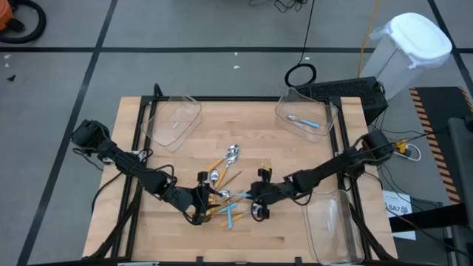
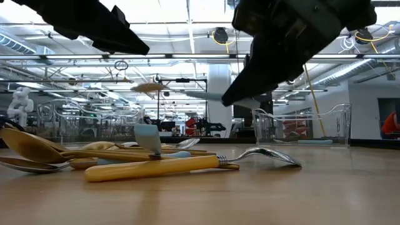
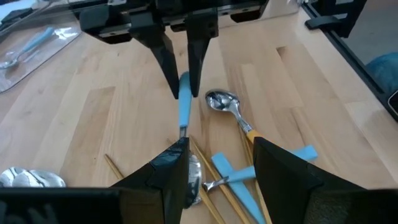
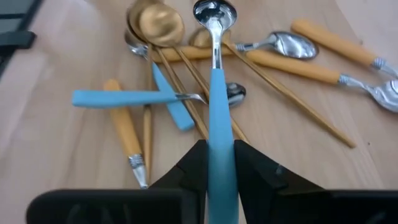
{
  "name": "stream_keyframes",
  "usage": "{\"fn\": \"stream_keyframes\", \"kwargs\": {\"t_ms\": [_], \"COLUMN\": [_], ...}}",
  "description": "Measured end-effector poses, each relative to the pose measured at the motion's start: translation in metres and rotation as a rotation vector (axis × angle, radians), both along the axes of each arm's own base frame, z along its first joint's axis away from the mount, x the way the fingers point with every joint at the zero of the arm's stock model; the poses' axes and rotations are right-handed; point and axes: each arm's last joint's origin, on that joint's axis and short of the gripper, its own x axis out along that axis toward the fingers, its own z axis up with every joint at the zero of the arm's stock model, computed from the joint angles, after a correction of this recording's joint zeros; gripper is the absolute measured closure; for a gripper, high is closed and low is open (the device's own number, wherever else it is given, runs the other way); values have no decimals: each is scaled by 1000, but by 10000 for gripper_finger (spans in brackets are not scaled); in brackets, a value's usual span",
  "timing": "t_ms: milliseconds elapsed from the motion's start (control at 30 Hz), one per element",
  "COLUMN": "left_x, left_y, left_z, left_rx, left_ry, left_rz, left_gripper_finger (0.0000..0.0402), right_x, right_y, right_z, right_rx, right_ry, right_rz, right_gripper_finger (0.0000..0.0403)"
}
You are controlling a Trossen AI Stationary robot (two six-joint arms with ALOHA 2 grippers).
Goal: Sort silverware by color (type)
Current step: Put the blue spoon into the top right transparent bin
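The silverware lies in a loose pile (image 1: 222,188) at mid-table: orange-handled spoons (image 4: 127,137), blue-handled spoons (image 4: 124,98) and gold ones (image 4: 155,25), crossing one another on the wood. My right gripper (image 4: 219,149) hangs over the pile's right side, shut on one blue-handled spoon (image 4: 214,81). That spoon's silver bowl (image 4: 214,12) points away from the gripper. My left gripper (image 3: 221,149) stands open at the pile's left side (image 1: 198,207), facing the right gripper (image 3: 185,87), with nothing between its fingers. My right gripper pinches the spoon's blue handle (image 3: 185,102) between its two fingers, on the half toward the handle's free end. The fingers slant down from the table's right side and run along the spoon. The spoon sticks out ahead of them, bowl slightly higher than the handle, lifted clear of the pile.
Three clear bins stand on the table: far left (image 1: 174,122), far right (image 1: 325,111) with a blue-handled spoon (image 1: 304,122) in it, and near right (image 1: 332,222). A white lidded container (image 1: 414,44) stands off the table's far right corner.
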Motion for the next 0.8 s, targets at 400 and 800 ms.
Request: {"fn": "stream_keyframes", "kwargs": {"t_ms": [400, 800], "left_x": [1, 22], "left_y": [1, -20], "left_z": [3, -20], "left_rx": [104, 396], "left_ry": [-47, -72], "left_rz": [29, 28], "left_gripper_finger": [227, 171], "right_x": [-2, 0], "right_y": [1, -6], "right_z": [10, 9], "right_rx": [49, 166], "right_ry": [-30, -7], "right_rz": [-27, -120], "right_gripper_finger": [347, 346]}}
